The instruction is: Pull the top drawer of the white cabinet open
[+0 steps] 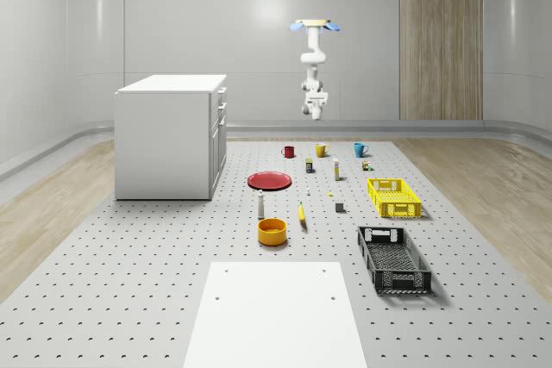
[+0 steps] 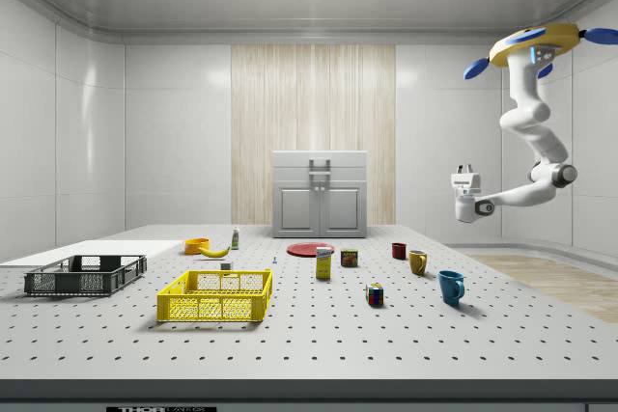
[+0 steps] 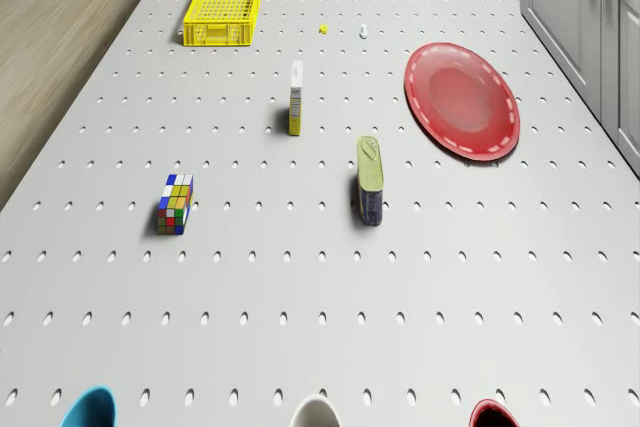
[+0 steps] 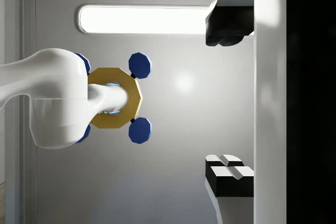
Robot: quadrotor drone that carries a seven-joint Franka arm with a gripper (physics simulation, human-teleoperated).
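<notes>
The white cabinet stands at the whole-scene view's left on the pegboard table, and its front also shows in the side view and the drone view. Its top drawer is pushed in flush, with the handle on the side facing the table's middle. The drone hovers high over the table's far edge, behind the mugs and well off to the cabinet's right. Its arm hangs down and bends back up. The gripper points upward, open and holding nothing, with its fingers wide apart and the drone body beyond them.
A red plate, red mug, yellow mug and blue mug lie between drone and cabinet. A yellow basket, black basket, orange bowl, banana, cube and can lie nearer.
</notes>
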